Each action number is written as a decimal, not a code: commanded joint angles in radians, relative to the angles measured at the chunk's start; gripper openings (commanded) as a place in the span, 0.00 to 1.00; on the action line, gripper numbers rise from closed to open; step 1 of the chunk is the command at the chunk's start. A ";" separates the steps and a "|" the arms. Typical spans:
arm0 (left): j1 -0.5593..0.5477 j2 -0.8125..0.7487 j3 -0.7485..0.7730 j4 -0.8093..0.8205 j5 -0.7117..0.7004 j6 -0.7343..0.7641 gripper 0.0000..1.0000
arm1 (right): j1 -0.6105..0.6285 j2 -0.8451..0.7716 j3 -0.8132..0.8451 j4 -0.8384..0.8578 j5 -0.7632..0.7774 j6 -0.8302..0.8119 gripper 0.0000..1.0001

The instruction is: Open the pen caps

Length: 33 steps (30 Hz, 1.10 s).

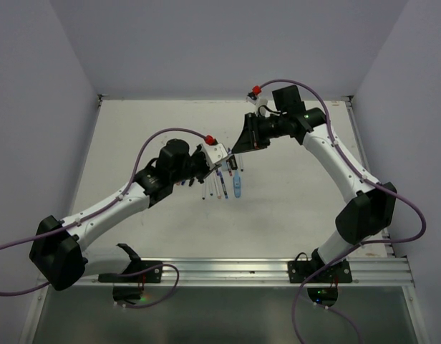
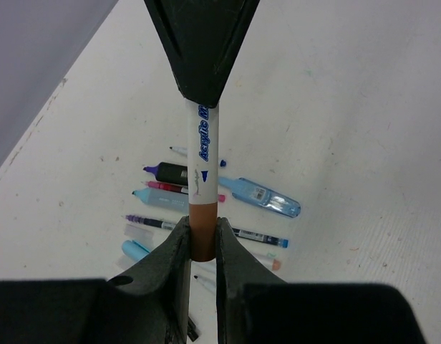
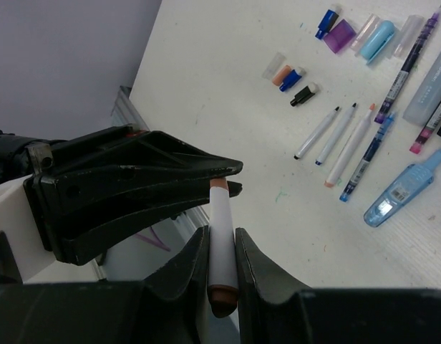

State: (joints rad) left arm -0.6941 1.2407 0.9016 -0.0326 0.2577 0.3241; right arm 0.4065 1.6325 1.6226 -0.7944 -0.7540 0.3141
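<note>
Two pincers, one white plastic marker.
Left pincer clenches its stubby brown cap; right pincer clenches the white body.

Top external: fixed high above and behind the arm bases, looking down on the whole table, far from the loose pens. Left wrist: close behind left fingers, facing along the white marker toward those pens. Right wrist: close behind right fingers, pens upper right. Shared by all: the pens.
</note>
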 commanded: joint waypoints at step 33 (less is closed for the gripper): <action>0.223 -0.130 -0.029 0.117 -0.198 -1.657 0.77 | 0.285 -0.459 -0.704 1.170 0.594 -0.122 0.00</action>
State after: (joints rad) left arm -0.4713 1.1275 0.8883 0.0250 0.0612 -1.1343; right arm 0.6678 1.1763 0.9260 0.2359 -0.2359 0.2504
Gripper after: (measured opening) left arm 0.790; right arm 0.200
